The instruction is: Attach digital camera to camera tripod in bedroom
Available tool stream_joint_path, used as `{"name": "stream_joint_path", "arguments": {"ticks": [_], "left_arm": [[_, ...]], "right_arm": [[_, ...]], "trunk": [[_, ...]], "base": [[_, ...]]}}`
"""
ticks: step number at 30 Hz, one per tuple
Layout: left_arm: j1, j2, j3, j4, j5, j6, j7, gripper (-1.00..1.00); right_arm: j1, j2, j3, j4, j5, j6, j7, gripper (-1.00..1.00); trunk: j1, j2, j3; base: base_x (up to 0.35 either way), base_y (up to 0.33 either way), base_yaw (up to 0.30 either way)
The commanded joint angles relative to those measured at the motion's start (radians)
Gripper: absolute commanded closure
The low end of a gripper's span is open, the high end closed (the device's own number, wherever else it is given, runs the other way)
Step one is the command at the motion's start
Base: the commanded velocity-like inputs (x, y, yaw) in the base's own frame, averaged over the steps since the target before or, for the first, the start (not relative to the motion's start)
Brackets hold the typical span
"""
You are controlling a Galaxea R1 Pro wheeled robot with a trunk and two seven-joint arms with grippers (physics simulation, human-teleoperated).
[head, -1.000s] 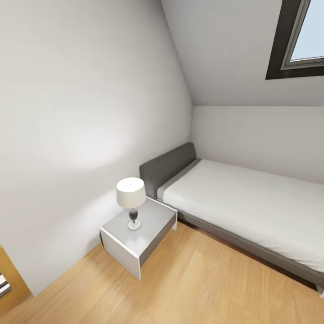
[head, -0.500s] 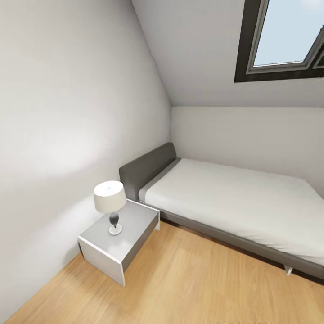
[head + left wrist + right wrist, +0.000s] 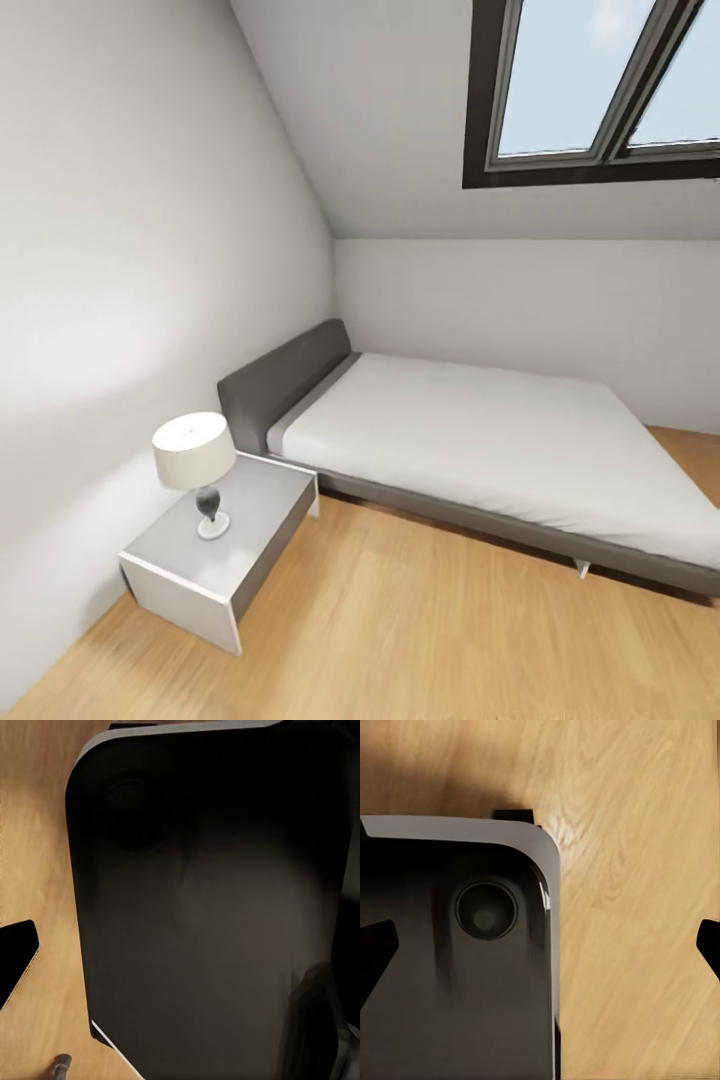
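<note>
I am in the bedroom, with its light wooden plank floor point(image 3: 420, 630) and pale walls. The digital camera and the camera tripod are out of view. In the right wrist view my right gripper point(image 3: 540, 949) is open, its two black fingertips point(image 3: 375, 956) far apart over the floor with nothing between them. My left gripper point(image 3: 169, 982) also stands open and empty in the left wrist view, one black fingertip point(image 3: 15, 960) over the planks.
A low bed point(image 3: 480, 440) with a grey headboard stands in the far corner under a sloped ceiling and a roof window point(image 3: 590, 90). Beside it is a grey nightstand point(image 3: 255, 505) with a table lamp point(image 3: 195, 460). A dark rounded panel point(image 3: 457, 967) of my own body lies beneath both wrists.
The whole head view has swung to the right: bed, nightstand and lamp sit further left in the picture and more of the roof window shows. Nothing in the room itself moved.
</note>
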Motion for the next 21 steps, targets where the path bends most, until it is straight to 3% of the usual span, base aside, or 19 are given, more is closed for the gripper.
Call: {"name": "stream_joint_path", "arguments": {"ticks": [1,21], "left_arm": [[0.000,0.000,0.000,-0.001,0.000,0.000,0.000,-1.00],[0.000,0.000,0.000,-0.001,0.000,0.000,0.000,-1.00]], "right_arm": [[0.000,0.000,-0.001,0.000,0.000,-0.002,0.001,-1.00],[0.000,0.000,-0.001,0.000,0.000,-0.002,0.001,-1.00]], "trunk": [[0.000,0.000,0.000],[0.000,0.000,0.008]], "base": [[0.000,0.000,-0.287],[0.000,0.000,-0.287]]}}
